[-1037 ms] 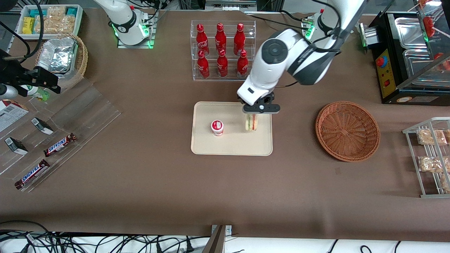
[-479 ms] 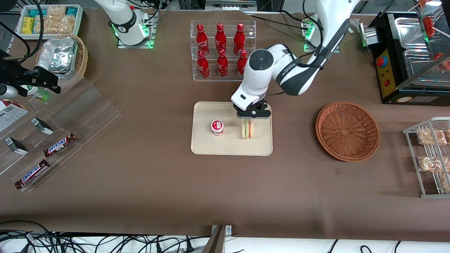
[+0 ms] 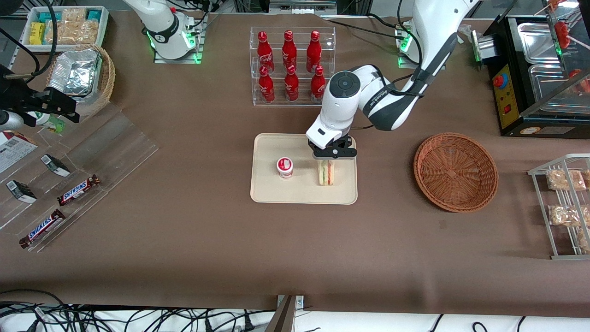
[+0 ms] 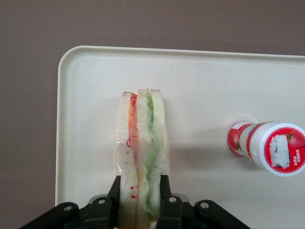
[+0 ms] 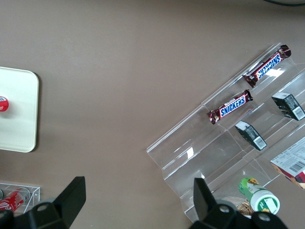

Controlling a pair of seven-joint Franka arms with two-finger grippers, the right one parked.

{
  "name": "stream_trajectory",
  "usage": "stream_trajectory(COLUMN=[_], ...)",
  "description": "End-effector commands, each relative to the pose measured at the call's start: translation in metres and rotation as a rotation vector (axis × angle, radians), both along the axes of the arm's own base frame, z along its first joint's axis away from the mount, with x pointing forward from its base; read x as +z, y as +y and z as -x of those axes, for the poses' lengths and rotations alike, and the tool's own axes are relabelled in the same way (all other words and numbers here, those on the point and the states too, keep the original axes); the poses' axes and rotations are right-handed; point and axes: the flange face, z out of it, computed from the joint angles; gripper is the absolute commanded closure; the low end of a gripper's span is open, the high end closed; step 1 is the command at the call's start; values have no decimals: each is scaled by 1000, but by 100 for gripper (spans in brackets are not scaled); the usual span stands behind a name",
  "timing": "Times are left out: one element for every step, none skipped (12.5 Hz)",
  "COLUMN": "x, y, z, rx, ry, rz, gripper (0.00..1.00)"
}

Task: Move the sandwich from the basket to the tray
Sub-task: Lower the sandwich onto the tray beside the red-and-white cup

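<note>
- On the tray (image 3: 267, 191), at mid-table, the sandwich (image 3: 326, 172) stands on edge with its filling layers facing up; a small red-and-white cup (image 3: 285, 167) stands on the same tray, apart from the sandwich and toward the parked arm's end.
- The gripper (image 3: 333, 157) is directly above the sandwich's end farther from the front camera, fingers pinching the wrapped bread from both sides.
- The basket (image 3: 455, 171) sits on the brown table (image 3: 295, 249) toward the working arm's end, well apart from the tray; nothing lies in it.
- The clear bottle rack (image 3: 292, 67), farther from the front camera than the tray, holds six red bottles in two rows.
- Toward the parked arm's end, a paler wicker basket (image 3: 107, 76) holds foil containers (image 3: 74, 71); a white bin (image 3: 105, 18) above it in the front view holds packaged snacks.
- The clear acrylic shelves (image 3: 87, 152) carry two Snickers bars (image 3: 78, 190) and small dark boxes.
- The left wrist view shows the finger (image 4: 165, 191) contact on the sandwich (image 4: 141, 152), the tray (image 4: 205, 76) rim and the cup (image 4: 269, 153) lying at a tilt in perspective; the front view hides that contact under the gripper body.
- The right wrist view shows a green-capped bottle (image 5: 259, 196) by the shelves (image 5: 209, 143), plus one end of the tray (image 5: 19, 109).
</note>
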Motion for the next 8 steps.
stream_trajectory(x=[-13, -13, -16, -17, -19, -19, -19, -21], y=[0, 0, 0, -1, -2, -3, -3, -3], z=[0, 0, 0, 0, 1, 0, 0, 1], rx=[20, 25, 23, 24, 22, 28, 28, 22], ry=[-50, -59, -58, -60, -56, -57, -58, -61], rz=[-27, -31, -27, -20, -19, -16, -16, -22], gripper=[66, 66, 66, 66, 66, 66, 66, 66])
